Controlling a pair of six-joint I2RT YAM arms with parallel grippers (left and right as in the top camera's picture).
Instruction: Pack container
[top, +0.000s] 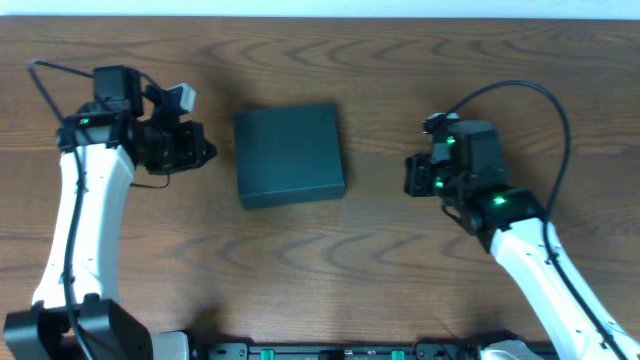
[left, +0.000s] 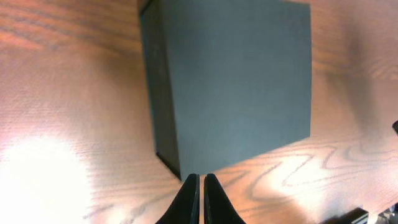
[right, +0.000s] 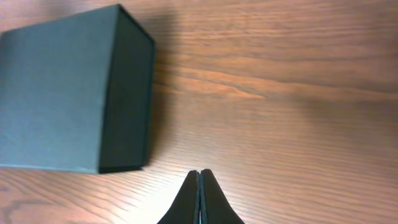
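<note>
L pincer (top: 206, 152) & R pincer (top: 411, 176) both closed, empty, aimed inward at each other.

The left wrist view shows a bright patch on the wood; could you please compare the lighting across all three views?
Left wrist: glare washes out the table at lower left, while the matte container stays evenly lit. Right wrist: no strong glare, a soft shadow beside the container. Overhead: even light, sharp wood grain.

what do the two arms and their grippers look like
Both have white rounded links and black wrist blocks, the right one with green lights. The left arm carries a thin black cable loop and a small grey camera; a black cable arches over the right arm. The left gripper and right gripper have black fingers tapering to tips.
</note>
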